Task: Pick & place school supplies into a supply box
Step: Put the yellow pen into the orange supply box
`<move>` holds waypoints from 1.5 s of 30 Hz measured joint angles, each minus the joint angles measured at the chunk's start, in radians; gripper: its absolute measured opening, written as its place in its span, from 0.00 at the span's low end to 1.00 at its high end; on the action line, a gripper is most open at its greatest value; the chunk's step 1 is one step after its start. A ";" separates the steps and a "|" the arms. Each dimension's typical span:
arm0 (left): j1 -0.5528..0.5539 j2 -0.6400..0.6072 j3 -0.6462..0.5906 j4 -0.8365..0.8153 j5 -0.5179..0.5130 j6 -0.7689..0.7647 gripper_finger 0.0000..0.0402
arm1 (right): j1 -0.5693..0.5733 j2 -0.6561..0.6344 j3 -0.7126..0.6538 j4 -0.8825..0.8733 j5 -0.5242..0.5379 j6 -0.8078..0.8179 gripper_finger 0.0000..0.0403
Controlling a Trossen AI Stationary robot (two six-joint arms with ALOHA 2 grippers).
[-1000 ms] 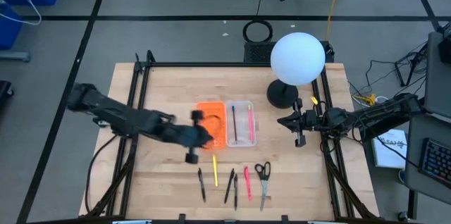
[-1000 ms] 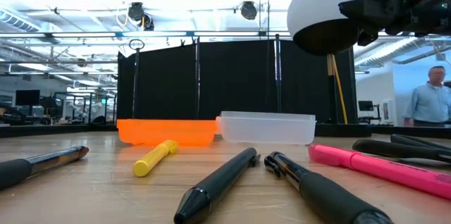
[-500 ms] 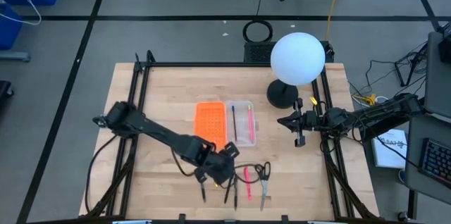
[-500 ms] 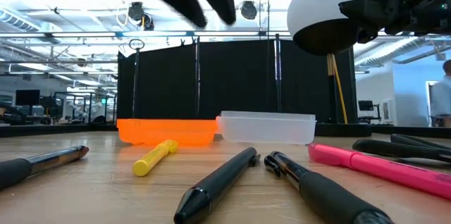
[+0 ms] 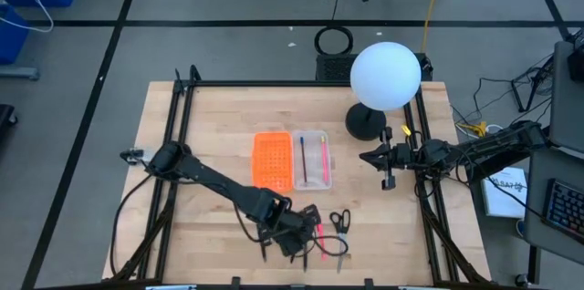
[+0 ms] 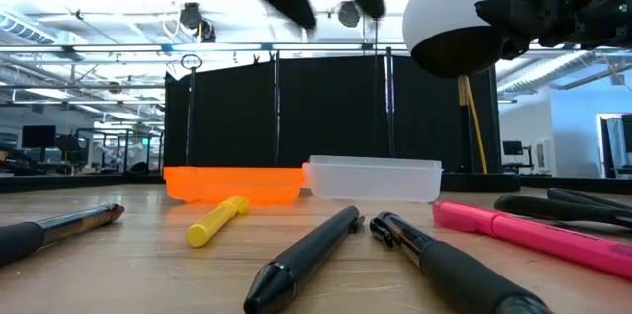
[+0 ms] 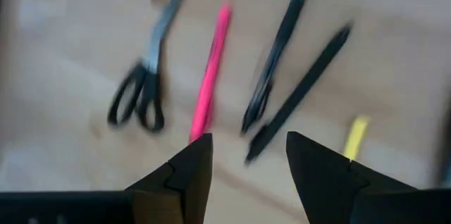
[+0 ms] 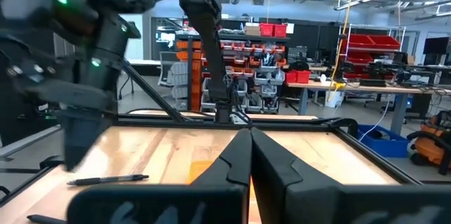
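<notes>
1. Nearest the table's front edge, the loose supplies lie flat on the wood: a pink pen (image 7: 211, 69), two black pens (image 7: 278, 48), a yellow marker (image 7: 356, 136) and the scissors (image 7: 144, 86), near one another but mostly apart.
2. Directly above them hovers the left gripper (image 5: 306, 226), fingers (image 7: 187, 175) apart and holding nothing; in the left wrist view the gap sits over the near ends of the pink pen and a black pen.
3. Judged handling: the pens look light, stiff, smooth and round, so likely to roll or slip. A grip across the mid-barrel, jaws square to the length, seems soundest.
4. The scissors appear heavier and flat; the pivot or blades offer a firmer hold than the handle loops.
5. Mid-table stands the supply box (image 5: 274, 158), open, with a black and a pink pen already in its clear half.
6. Farthest, the right gripper (image 5: 387, 179) waits at the table's right edge beside the globe lamp (image 5: 385, 76), fingers together.
</notes>
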 joint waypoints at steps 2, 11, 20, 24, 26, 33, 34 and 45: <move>0.002 0.007 0.026 -0.007 0.058 -0.037 0.47 | 0.000 0.000 0.000 0.000 0.000 0.002 0.00; 0.028 0.015 -0.086 -0.117 0.023 -0.016 0.47 | 0.000 0.001 0.000 -0.008 0.000 0.002 0.00; 0.019 0.013 -0.166 -0.105 0.082 0.015 0.47 | 0.000 0.002 0.000 -0.041 -0.001 0.003 0.00; 0.022 0.013 -0.216 -0.062 0.082 0.052 0.47 | 0.001 0.002 0.000 -0.040 -0.001 0.003 0.00; 0.022 0.013 -0.243 -0.038 0.081 0.054 0.47 | 0.001 0.002 0.000 -0.038 -0.001 0.003 0.00; 0.023 0.013 -0.293 0.012 0.032 0.078 0.47 | 0.001 0.002 0.000 -0.038 -0.001 0.004 0.00; 0.024 0.013 -0.295 0.017 0.038 0.080 0.47 | 0.001 0.002 0.000 -0.038 -0.001 0.004 0.00; 0.031 0.013 -0.299 0.022 0.134 0.077 0.47 | 0.001 0.002 0.000 -0.040 0.000 0.028 0.00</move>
